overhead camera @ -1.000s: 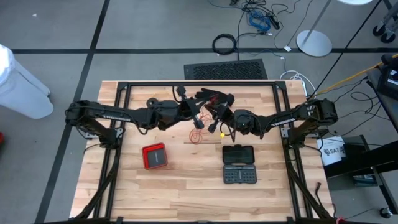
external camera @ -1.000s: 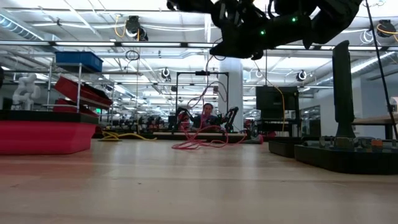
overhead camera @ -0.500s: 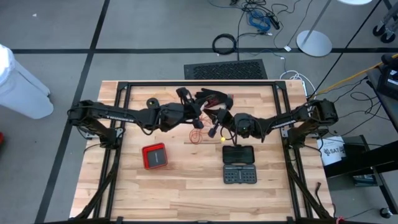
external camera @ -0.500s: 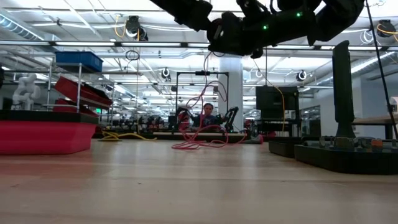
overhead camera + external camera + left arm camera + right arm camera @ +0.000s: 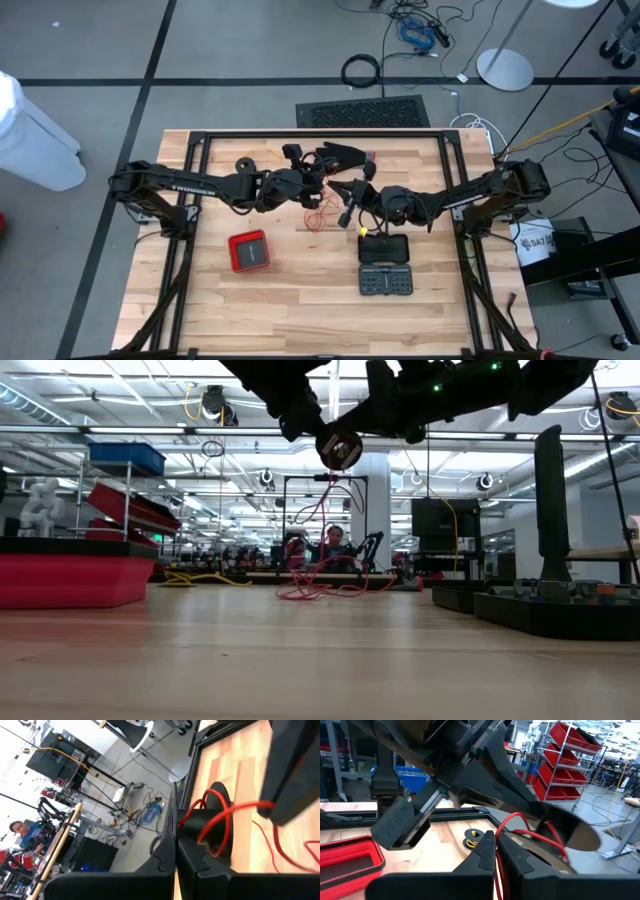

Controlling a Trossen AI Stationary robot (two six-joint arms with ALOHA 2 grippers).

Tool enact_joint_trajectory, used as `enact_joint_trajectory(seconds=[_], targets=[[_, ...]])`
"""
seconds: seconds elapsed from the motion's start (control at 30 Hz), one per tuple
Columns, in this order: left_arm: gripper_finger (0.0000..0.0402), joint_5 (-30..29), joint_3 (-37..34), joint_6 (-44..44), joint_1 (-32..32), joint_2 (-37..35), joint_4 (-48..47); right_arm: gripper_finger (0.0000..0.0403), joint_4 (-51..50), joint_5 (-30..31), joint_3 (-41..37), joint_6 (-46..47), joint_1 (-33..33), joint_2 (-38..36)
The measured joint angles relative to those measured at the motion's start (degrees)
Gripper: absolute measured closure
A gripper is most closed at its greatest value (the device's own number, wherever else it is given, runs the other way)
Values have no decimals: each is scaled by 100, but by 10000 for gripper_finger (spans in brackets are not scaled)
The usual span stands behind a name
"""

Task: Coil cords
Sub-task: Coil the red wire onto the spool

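A thin red cord lies in a loose tangle [image 5: 316,219] on the wood table, a little beyond its middle. One strand [image 5: 322,510] rises from the tangle to both grippers. My left gripper [image 5: 321,184] and my right gripper [image 5: 346,206] hover close together above it, the left shut on a black spool, the right on the cord. A small round black bundle [image 5: 243,163] lies flat on the table at the far left. My left gripper pinches the black spool [image 5: 185,819] between its two shut fingers; the red cord loops around it. Fingers slant slightly downward from the table's left. My right gripper pinches the red cord [image 5: 498,836] between its shut fingers, about level, from the table's right. The cord arcs up from them, and its rest hangs slack to the tangle [image 5: 320,590] on the table.
A red case [image 5: 249,250] sits near left, and a black bit case [image 5: 385,265] near right. A dark frame [image 5: 320,133] borders the table. A person shows far off in the room [image 5: 334,543].
My left gripper has sunk a little and rolled about its own line, staying shut on the black spool. My right gripper has swung slightly toward the near edge. The raised strand has shifted with them, while the tangle stays on the table.
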Motion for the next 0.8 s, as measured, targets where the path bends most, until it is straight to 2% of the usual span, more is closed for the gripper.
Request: enact_joint_trajectory(seconds=[0.17, 0.5, 0.8], targets=[[401, -55, 0, 0, -50, -2, 5, 403, -641, 66, 1, 33, -15, -343], [401, -35, 0, -48, -65, -2, 15, 403, -2551, 882, 2, 216, -90, -1066], [401, -38, 0, -151, -93, -7, -345, 403, -3307, 1082, 4, 229, -198, -1624]])
